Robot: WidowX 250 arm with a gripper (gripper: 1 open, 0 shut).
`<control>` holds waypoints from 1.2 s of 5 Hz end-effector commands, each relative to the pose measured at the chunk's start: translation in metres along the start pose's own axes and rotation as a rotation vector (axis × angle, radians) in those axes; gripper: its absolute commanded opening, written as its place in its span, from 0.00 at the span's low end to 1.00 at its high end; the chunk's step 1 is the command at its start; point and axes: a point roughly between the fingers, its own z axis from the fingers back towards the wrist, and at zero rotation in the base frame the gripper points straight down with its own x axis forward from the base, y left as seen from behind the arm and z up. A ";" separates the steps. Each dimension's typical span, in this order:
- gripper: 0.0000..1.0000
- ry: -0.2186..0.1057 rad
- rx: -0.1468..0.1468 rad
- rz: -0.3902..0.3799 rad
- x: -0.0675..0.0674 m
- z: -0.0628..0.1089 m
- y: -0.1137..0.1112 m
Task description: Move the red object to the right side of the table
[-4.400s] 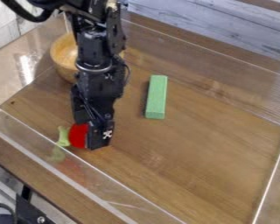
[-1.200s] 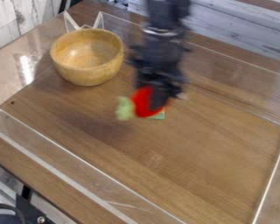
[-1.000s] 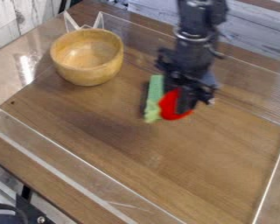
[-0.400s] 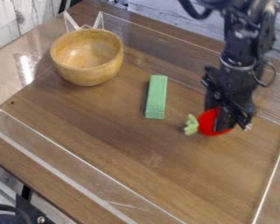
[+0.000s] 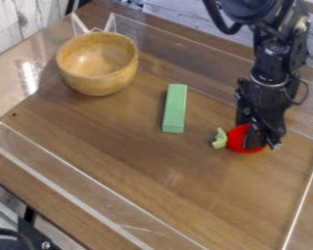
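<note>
The round light wooden bowl (image 5: pixel 97 62) at the far left of the brown wood-grain table (image 5: pixel 133 176) looks empty. The black gripper (image 5: pixel 261 136) pinches the small red strawberry-like toy with a green leafy end (image 5: pixel 241 141) low at the table's right side, well right of 1 green rectangular block (image 5: pixel 175 107).

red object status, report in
Tool shut on the red object, low over the table at its right side. Green block sits apart to its left, wooden bowl far left. Nothing in the way.
</note>
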 end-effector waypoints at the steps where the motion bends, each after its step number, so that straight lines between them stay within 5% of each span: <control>1: 0.00 -0.016 0.035 0.052 -0.005 0.016 -0.003; 4: 0.00 0.015 0.062 0.092 -0.022 0.028 -0.015; 6: 0.00 -0.002 0.089 0.136 -0.034 0.036 -0.013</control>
